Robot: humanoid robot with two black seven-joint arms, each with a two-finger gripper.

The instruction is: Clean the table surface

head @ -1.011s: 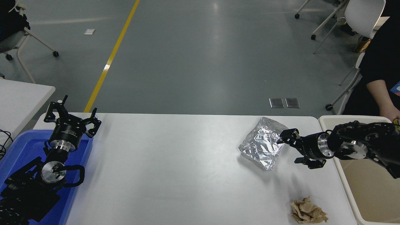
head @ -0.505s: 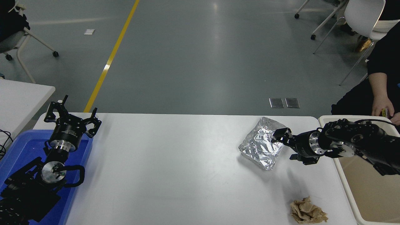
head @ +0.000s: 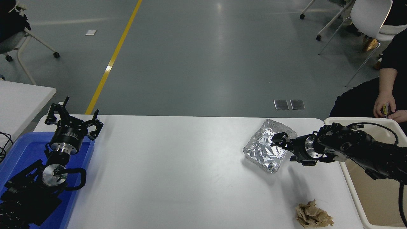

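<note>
Two pieces of litter are lying on the wide, smooth white desk [head: 178, 171], which is filling the middle of the view: a crumpled silver foil packet [head: 266, 149] toward its far right corner, and a crumpled brown paper wad [head: 313, 216] well nearer than the foil packet, at the desk's front right edge. Reaching in from the right, over a beige open bin [head: 356, 187] just right of the foil packet, the right pincer [head: 286, 149] is sitting at the foil packet's right edge with its fingers apart, the upper one over the foil; contact is unclear. Far left of the foil packet, the left pincer [head: 73, 118] is resting spread wide above a blue plastic tray [head: 19, 149].
</note>
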